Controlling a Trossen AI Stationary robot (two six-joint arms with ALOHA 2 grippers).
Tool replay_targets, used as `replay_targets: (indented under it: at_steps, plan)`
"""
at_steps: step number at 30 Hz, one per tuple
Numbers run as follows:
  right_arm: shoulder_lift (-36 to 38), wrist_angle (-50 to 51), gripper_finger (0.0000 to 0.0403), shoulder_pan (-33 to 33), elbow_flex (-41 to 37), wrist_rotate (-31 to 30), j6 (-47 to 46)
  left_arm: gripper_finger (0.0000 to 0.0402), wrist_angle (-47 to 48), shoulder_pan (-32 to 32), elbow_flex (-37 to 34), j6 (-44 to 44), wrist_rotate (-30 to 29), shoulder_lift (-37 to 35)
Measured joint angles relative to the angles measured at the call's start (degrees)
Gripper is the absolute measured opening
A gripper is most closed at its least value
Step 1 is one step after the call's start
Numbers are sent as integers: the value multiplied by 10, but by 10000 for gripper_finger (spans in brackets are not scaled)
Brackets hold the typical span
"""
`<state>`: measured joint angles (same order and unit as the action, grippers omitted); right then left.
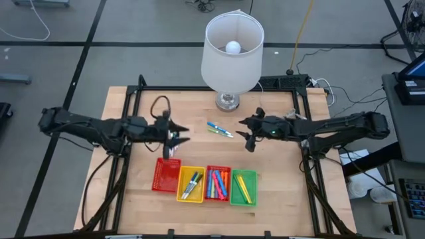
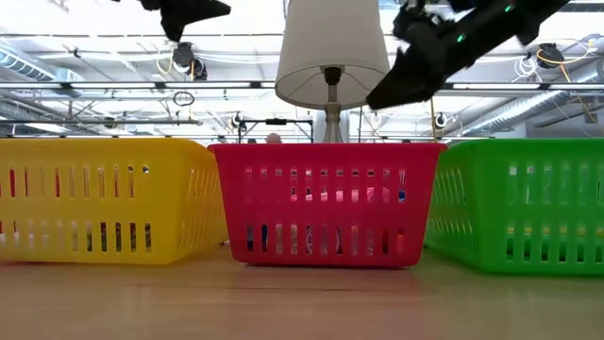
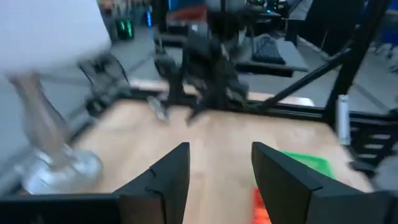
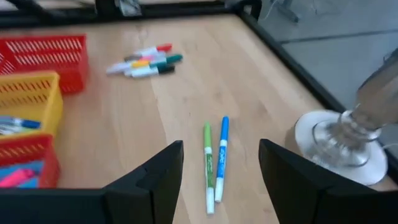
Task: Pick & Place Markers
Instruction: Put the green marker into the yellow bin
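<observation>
A blue marker and a green marker lie side by side on the wooden table, just ahead of my right gripper, which hangs open above them with nothing between its fingers. In the high view this pair lies between the two grippers. A small bunch of markers lies on the table by the leftmost red tray, below my left gripper. That gripper is raised, open and holds nothing.
Four mesh trays stand in a row near the front edge: red, yellow, red and green; the last three hold markers. A white-shaded lamp stands at the far middle, its base close to my right gripper.
</observation>
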<state>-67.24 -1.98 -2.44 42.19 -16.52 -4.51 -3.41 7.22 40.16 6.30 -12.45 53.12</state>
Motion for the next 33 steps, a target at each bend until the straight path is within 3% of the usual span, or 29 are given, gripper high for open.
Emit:
replay_targets:
  at_steps: [6,9,14,22,27,33]
  plan:
    - [-112,-6,196,-30,13,7,5,177,-42,-57,0,-127,97,0]
    - [-164,-8,196,-50,39,45,14,177,-40,-102,0,-149,132,13]
    - [-244,-9,196,-69,88,82,51,177,-45,-181,-1,-151,220,34]
    - [-331,-11,196,-77,124,108,67,177,-71,-280,-29,-161,278,53]
    - [-364,-28,196,-77,124,108,63,177,-156,-302,-74,-139,334,54]
    - [-378,-44,196,-76,124,123,66,177,-191,-308,-86,-107,335,54]
